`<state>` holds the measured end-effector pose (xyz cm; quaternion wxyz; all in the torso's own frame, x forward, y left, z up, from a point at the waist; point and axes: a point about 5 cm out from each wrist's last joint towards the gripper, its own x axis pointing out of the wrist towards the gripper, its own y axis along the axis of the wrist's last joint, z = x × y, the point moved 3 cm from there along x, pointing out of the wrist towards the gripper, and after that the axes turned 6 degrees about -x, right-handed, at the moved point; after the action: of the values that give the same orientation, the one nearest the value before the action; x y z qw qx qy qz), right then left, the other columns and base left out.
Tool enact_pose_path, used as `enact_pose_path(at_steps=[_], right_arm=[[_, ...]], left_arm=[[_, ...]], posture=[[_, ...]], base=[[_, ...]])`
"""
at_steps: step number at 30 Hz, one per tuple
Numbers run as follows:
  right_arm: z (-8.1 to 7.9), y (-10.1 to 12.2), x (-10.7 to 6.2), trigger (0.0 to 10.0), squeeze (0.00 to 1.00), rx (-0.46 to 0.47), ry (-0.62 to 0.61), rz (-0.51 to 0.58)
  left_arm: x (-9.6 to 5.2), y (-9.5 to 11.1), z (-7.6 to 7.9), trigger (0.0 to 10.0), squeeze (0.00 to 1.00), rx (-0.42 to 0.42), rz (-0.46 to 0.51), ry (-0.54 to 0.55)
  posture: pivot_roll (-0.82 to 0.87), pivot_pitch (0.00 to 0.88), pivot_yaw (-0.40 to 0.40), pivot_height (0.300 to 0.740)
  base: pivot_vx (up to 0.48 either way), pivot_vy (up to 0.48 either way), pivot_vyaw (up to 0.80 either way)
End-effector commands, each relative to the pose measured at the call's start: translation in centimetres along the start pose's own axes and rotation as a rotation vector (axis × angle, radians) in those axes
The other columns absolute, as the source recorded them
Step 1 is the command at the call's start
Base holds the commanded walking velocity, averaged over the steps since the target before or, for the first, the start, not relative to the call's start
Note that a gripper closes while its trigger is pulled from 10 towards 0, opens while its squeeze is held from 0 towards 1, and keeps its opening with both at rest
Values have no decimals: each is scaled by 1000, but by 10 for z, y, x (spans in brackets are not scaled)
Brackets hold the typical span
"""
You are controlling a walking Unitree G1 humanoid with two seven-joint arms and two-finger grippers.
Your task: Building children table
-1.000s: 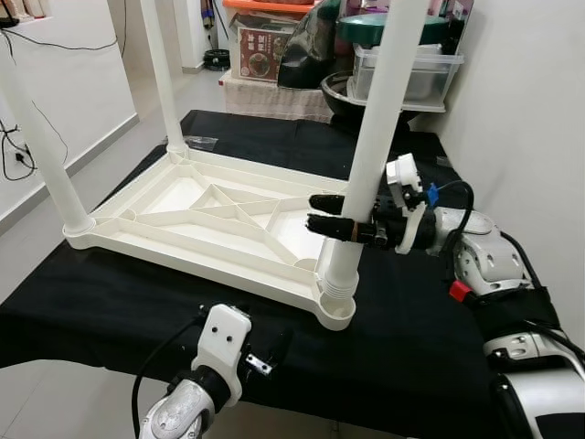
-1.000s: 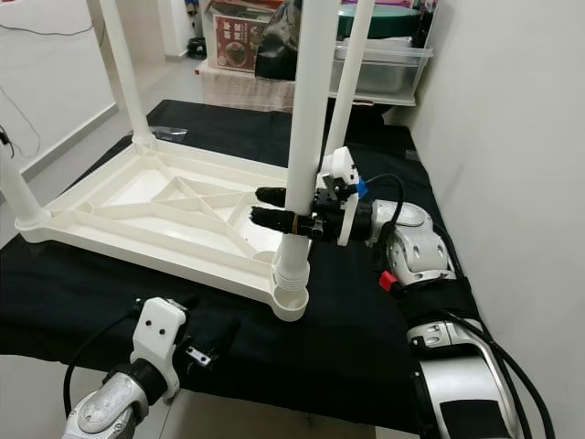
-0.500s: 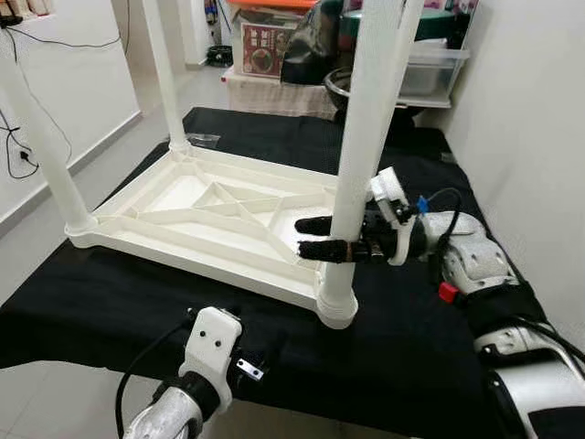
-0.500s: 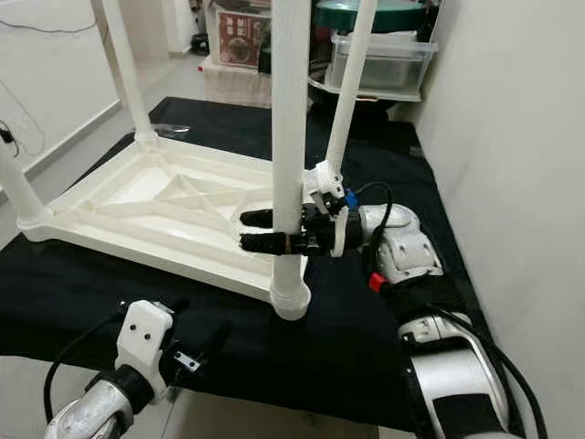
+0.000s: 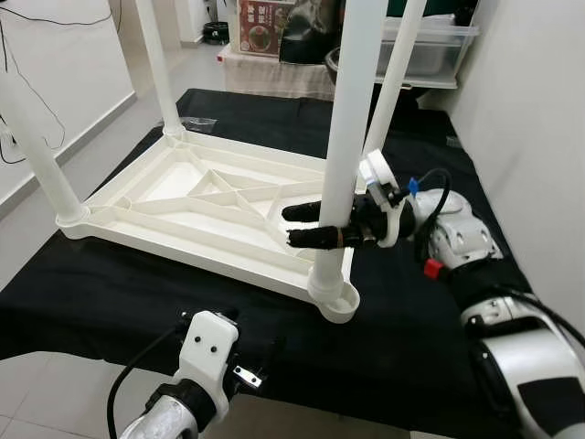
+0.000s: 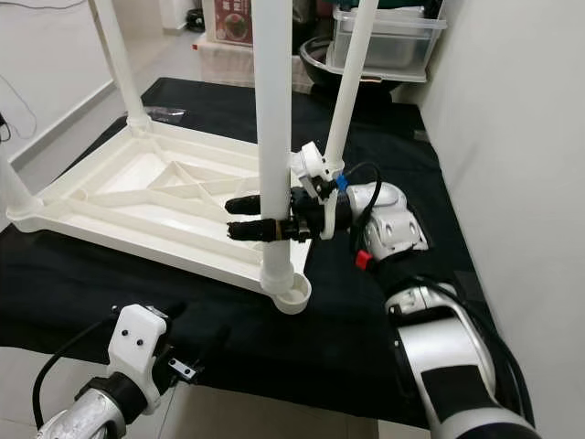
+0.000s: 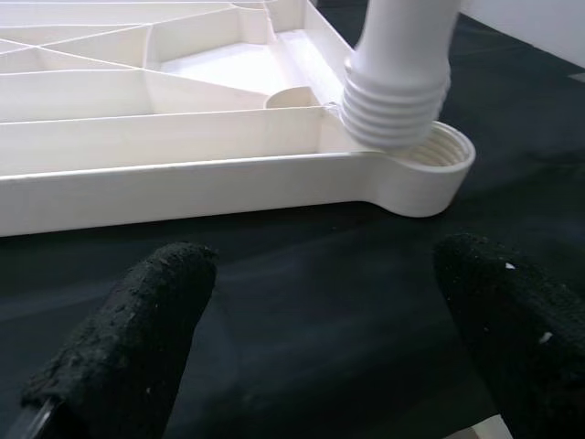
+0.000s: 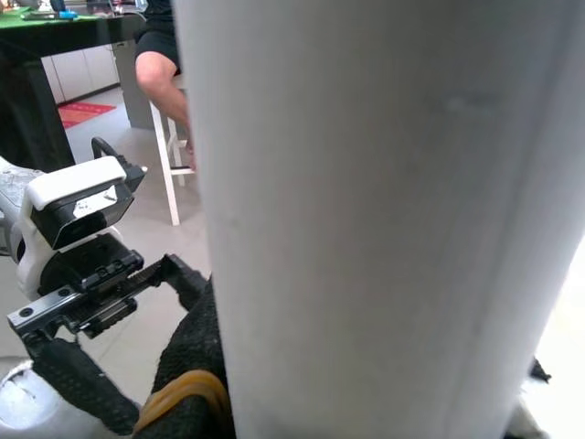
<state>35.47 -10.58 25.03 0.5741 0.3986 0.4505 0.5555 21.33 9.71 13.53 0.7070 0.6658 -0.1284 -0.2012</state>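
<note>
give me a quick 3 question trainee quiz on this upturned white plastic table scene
1. True or false: the right gripper has its black fingers on either side of the near white plastic leg.
2. Where does the threaded end of that leg sit? A) fully sunk into the round corner socket B) out of it, over the rim, ribs still showing C) lying on the black cloth
3. Fill in: the left gripper hovers with its fingers ____, holding nothing.

Key: 1 true; 2 B; 3 open
</note>
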Motion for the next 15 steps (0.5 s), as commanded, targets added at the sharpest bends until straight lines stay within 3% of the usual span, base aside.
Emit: enact_pose_path(at_steps=[1, 10, 13, 15], right_arm=[[1, 6, -7, 10000, 0, -25, 15, 10], [-4, 2, -14, 10000, 0, -10, 15, 8], [-18, -14, -14, 10000, 0, 16, 42, -18], [-18, -14, -14, 10000, 0, 16, 42, -18]], left_arm=[[-1, -2, 2, 10000, 0, -4, -13, -5], [1, -2, 1, 10000, 0, 5, -14, -5], [0, -1, -4, 10000, 0, 17, -18, 0], [0, -1, -4, 10000, 0, 17, -18, 0]], posture=[[172, 104, -72, 740], [180, 86, -73, 740], [188, 67, -63, 740], [188, 67, -63, 740]], base=[[0, 0, 0], [0, 0, 0], [0, 0, 0], [0, 0, 0]])
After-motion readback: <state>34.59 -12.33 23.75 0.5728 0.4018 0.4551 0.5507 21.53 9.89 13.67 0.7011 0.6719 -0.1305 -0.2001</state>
